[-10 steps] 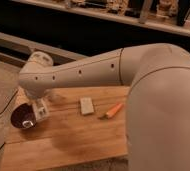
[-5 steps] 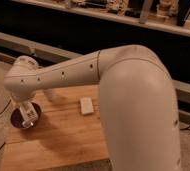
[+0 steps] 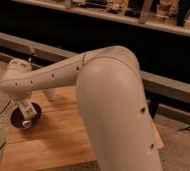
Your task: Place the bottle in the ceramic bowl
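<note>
The dark brown-purple ceramic bowl sits at the left edge of the wooden table. My gripper hangs from the white wrist at a slant over the bowl, its tip at or inside the rim. A small white shape at the gripper's end, over the bowl, looks like the bottle, but I cannot separate it from the gripper. My big white arm crosses the middle of the view and hides much of the table.
A dark metal rail runs behind the table, with shelving above it. A thin cable lies on the floor left of the table. The table's right part is hidden behind my arm.
My arm has swung closer and further across the view and now hides the pale block and the orange item. The gripper has moved left to over the bowl and sunk slightly.
</note>
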### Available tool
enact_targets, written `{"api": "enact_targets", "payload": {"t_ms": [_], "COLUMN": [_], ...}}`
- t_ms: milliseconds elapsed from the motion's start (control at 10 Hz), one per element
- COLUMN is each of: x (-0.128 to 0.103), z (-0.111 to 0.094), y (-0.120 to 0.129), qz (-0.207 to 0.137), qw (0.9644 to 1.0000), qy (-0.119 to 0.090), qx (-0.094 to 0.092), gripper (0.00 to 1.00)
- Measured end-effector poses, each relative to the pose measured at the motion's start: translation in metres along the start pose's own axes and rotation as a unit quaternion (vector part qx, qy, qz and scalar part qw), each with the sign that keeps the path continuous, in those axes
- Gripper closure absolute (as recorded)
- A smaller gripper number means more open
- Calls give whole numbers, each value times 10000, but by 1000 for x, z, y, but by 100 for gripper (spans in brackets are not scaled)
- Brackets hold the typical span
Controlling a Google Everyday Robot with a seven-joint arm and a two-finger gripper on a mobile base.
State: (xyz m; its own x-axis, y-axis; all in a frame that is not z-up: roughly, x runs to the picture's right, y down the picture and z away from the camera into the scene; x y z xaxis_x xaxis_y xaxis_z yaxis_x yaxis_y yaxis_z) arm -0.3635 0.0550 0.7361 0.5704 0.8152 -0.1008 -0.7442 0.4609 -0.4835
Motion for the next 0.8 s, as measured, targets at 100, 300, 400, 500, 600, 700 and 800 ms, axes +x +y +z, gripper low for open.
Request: {"api": "enact_targets", "payload": {"t_ms": [100,300,400,500,600,700,800], "x": [3,9,12,14,15,17,19], "z": [12,26,32,35,37,37,38], "y": [-3,-1,3,4,7,9,10], "qz": [-7,-23,-27,-23,-20,-22,-45], "qw": [9999,9994,9990,9987,9984,9982,9978], "qy": [92,240,328,387,451,494,556], "qx": [128,250,292,316,330,339,366], "gripper": [100,100,100,100,100,100,100]}}
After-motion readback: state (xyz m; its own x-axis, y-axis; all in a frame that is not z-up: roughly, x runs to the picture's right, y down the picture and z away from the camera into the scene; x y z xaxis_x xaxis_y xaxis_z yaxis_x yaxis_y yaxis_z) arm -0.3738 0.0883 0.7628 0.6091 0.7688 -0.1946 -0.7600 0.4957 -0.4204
